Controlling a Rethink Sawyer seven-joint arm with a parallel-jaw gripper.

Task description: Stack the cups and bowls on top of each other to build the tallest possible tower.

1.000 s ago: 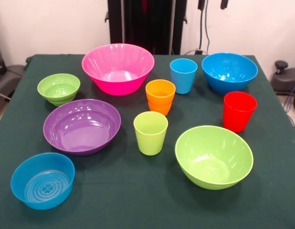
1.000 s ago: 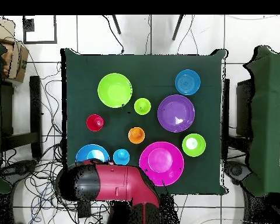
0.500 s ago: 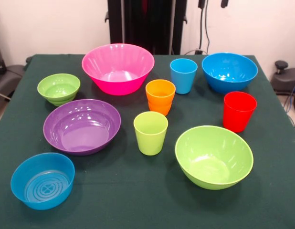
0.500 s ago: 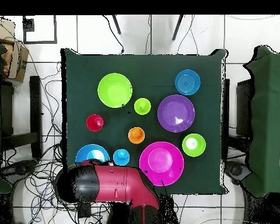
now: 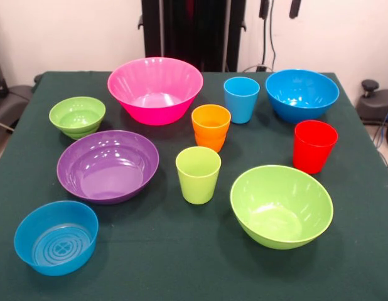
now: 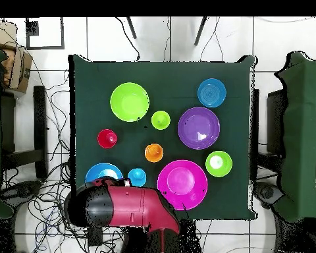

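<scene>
Nothing stacked: all cups and bowls sit apart on the worktop (image 5: 181, 263).
Arm (image 6: 124, 207) drawn back over the robot-side edge, nearest the large blue bowl (image 6: 103, 174) and light blue cup (image 6: 137, 176); hand open and empty.

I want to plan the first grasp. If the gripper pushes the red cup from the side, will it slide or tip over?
The red cup looks like glossy, thin plastic, so it is probably light and stiff. It stands upright and narrows toward its base, so a push near the rim may well tip it. The green cloth under it likely adds grip, which makes tipping more likely than sliding.
</scene>
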